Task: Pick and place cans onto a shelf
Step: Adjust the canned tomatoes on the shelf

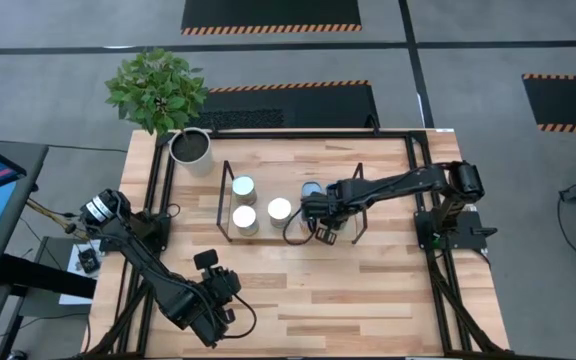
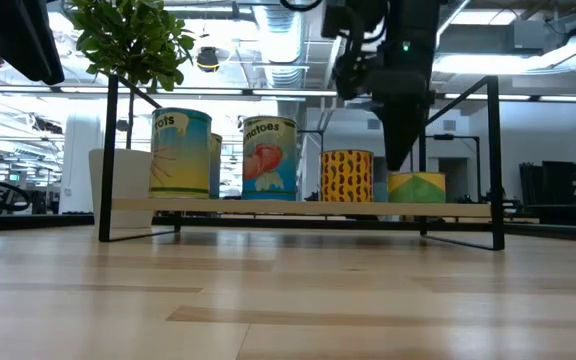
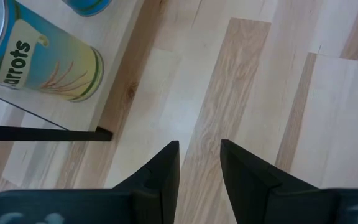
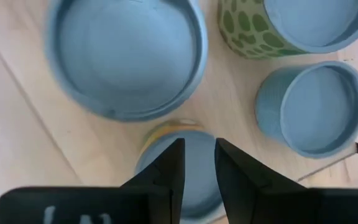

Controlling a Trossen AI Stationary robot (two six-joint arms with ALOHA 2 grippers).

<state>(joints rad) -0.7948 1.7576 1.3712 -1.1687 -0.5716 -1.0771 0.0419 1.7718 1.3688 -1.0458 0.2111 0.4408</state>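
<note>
The light-wood shelf [image 1: 293, 232] stands mid-table, its board [image 2: 268, 207] on black wire uprights. Several cans stand on it: a carrots can [image 2: 180, 152], a tomatoes can [image 2: 269, 157], a yellow can with black spots [image 2: 347, 175] and a yellow-and-green can [image 2: 416, 187]. My right gripper [image 1: 323, 226] points down over the shelf's right part with its fingers part open, directly above the yellow-and-green can [image 4: 166, 140]. Around it are pale blue can tops [image 4: 123, 56] and a green-spotted can [image 4: 247, 31]. My left gripper [image 1: 210, 262] waits open above the bare table, near the shelf's near left corner [image 3: 104, 134]. My right gripper's parted fingertips [image 2: 398, 160] point straight down at the top of the yellow-and-green can [image 4: 194, 180], which stands upright on the shelf. I cannot tell whether they touch it.
A white plant pot [image 1: 190, 147] with a leafy plant stands at the table's far left, behind the shelf. Black rails run along the table's left and right edges. Bare wood [image 1: 368, 290] lies between the shelf and the near edge.
</note>
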